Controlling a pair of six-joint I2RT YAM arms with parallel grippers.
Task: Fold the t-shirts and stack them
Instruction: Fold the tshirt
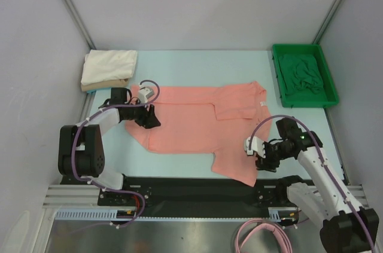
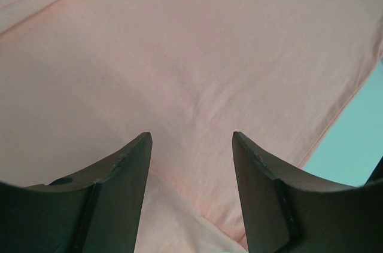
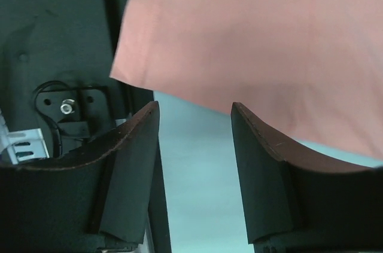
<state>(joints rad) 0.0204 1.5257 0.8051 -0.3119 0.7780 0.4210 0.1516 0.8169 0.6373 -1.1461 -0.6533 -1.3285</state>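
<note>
- The pink shirt (image 1: pixel 197 124) lies flat across the middle of the table (image 1: pixel 197 64), partly folded, collar toward the right; its near flap reaches the black rail (image 1: pixel 179 187) at the table's near edge.
- The left gripper (image 1: pixel 151 116) sits low over the shirt's left edge, jaws spread, nothing between them.
- The right gripper (image 1: pixel 262 160) is just beside the near flap's right edge, jaws spread over bare table.
- A white shirt (image 1: pixel 109 64) lies folded on a tan shirt (image 1: pixel 99 87) in the far-left corner.
- A dark green shirt (image 1: pixel 302 73) lies crumpled in the tray (image 1: pixel 329 79) at far right.
- Bare table runs between stack and tray.
</note>
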